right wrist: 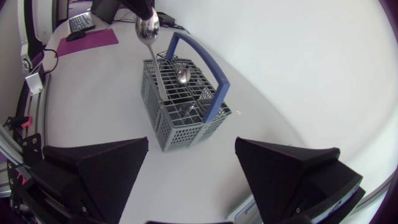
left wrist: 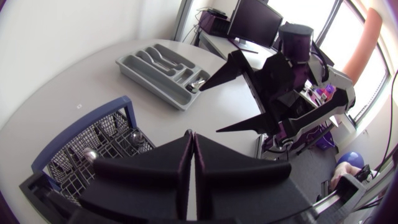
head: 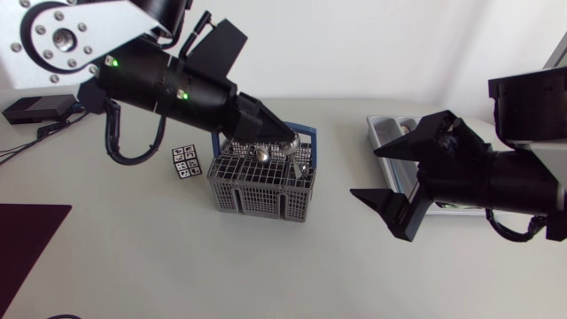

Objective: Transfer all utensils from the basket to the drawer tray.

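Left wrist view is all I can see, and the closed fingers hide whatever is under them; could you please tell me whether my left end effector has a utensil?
Observer: Yes. In the right wrist view the left end effector is shut on the bowl of a spoon, which hangs handle-down.
Operator: Thank you. Is the spoon clear of the basket?
Observer: Yes. The lower end of its handle is above the rim of the basket, outside the compartments.
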Action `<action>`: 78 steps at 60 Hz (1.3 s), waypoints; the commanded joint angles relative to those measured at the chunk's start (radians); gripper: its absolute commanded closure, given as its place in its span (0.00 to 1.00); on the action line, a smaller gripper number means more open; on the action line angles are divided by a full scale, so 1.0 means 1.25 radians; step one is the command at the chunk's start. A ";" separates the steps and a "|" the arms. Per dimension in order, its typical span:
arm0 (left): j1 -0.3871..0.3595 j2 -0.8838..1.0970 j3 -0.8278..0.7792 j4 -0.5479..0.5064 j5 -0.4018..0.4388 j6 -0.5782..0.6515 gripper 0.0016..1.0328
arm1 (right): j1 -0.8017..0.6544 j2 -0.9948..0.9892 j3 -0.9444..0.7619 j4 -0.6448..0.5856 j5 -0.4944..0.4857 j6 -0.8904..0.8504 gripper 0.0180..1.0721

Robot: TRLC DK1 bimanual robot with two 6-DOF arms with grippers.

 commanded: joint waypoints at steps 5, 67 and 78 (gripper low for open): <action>-0.032 -0.027 -0.057 -0.008 0.002 0.093 0.97 | 0.010 -0.002 0.008 -0.009 -0.086 -0.013 0.05; -0.081 -0.044 -0.056 -0.035 0.104 0.136 0.96 | 0.147 0.082 0.010 0.067 -0.154 -0.018 0.95; -0.075 -0.044 -0.046 -0.030 0.104 0.126 0.72 | 0.147 0.082 0.006 0.051 -0.172 -0.018 0.95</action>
